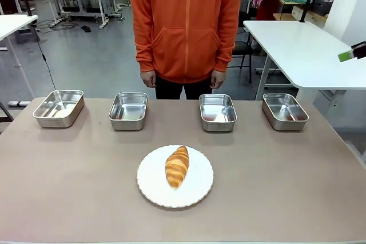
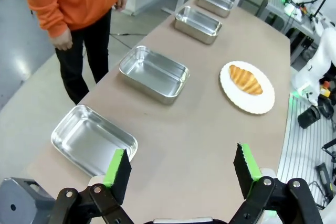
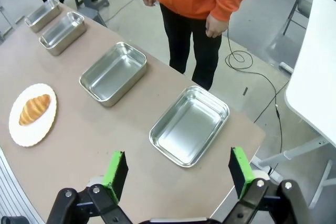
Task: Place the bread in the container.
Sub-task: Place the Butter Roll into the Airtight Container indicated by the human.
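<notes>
The bread (image 1: 177, 166) is a golden-brown croissant lying on a round white plate (image 1: 197, 191) at the table's near middle. Several alike steel containers stand empty in a row along the far side, among them one at far left (image 1: 59, 107), one left of centre (image 1: 128, 110) and one at far right (image 1: 285, 111). My left gripper (image 2: 182, 169) hangs open above the table's left end, near the far-left container (image 2: 92, 140), far from the bread (image 2: 245, 79). My right gripper (image 3: 178, 174) is open and empty above the right end, near a container (image 3: 190, 125). One of its green fingertips (image 1: 346, 56) shows at the right edge.
A person in an orange hoodie (image 1: 186, 21) stands at the far edge behind the middle containers, hands (image 1: 148, 78) hanging by their sides. A white table (image 1: 303, 50) stands behind at the right. Bare tabletop (image 1: 68, 181) surrounds the plate.
</notes>
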You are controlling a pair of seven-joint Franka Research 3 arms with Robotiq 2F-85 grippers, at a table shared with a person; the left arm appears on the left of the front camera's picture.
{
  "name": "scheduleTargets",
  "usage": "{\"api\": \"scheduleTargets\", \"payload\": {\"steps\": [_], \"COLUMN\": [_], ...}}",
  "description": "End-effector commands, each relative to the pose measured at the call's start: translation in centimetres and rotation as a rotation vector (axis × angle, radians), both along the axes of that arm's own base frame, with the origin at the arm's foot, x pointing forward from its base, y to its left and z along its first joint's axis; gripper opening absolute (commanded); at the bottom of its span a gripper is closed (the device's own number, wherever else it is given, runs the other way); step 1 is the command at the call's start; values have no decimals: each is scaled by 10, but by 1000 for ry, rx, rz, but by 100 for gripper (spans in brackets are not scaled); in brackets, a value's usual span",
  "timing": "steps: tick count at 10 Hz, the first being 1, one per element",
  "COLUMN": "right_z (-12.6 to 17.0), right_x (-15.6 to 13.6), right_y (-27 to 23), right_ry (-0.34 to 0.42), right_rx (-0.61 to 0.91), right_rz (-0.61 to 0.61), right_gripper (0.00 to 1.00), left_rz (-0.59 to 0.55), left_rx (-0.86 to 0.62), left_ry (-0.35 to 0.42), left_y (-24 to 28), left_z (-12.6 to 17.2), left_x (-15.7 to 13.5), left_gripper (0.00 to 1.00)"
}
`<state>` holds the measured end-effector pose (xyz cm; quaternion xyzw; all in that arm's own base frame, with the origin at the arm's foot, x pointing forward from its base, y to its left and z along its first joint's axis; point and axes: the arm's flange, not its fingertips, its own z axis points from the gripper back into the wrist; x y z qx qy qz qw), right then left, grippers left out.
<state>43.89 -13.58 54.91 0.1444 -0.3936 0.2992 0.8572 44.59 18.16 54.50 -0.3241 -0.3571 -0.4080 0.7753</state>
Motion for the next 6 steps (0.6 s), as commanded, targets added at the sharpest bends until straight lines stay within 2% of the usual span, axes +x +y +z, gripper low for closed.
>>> {"api": "scheduleTargets", "payload": {"steps": [1,5,6], "right_z": [4,9,10], "right_x": [8,14,7], "right_y": [-12,-16,-13], "right_ry": [-24,-13,-2], "right_rx": [27,45,44], "right_rz": [25,41,-6], "right_gripper": [100,100,100], "left_rz": [37,94,51], "left_rx": [-62,-57,-62], "left_ry": [-6,23,-1], "left_y": [1,-7,-1], "left_z": [14,18,16], "left_x": [0,3,0], "left_gripper": [100,100,100]}}
